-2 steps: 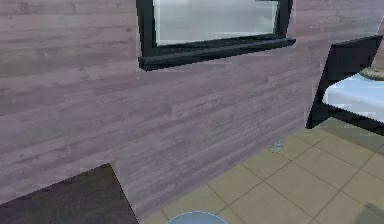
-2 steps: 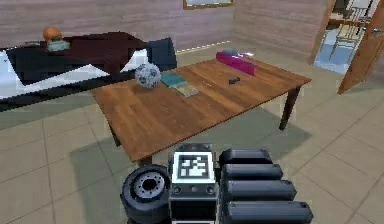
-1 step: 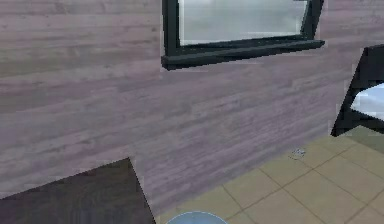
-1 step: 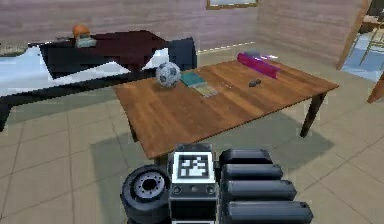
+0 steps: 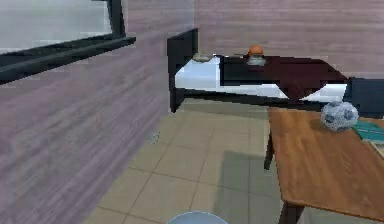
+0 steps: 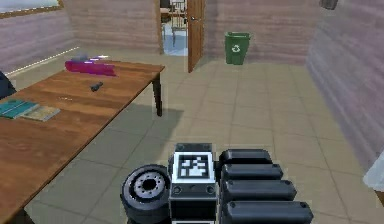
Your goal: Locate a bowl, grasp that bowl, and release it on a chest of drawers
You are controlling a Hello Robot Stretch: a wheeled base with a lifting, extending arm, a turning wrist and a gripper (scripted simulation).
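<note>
Hand [image 6: 148,192] sits low, close in; how far open and whether loaded: cannot tell. Step: locating. Shallow tan dish shape [image 5: 203,57], possibly the bowl, lies at left end of far white-sheeted dark-framed bed [image 5: 215,80]. Next: drive nearer past brown wooden table [image 5: 320,165], confirm, then reach.

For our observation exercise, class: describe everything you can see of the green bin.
The green bin stands upright on the tiled floor by the wood-panelled wall, right of the open brown door in the arm side view. It looks plastic, narrows toward its base and bears a pale emblem on its front.
</note>
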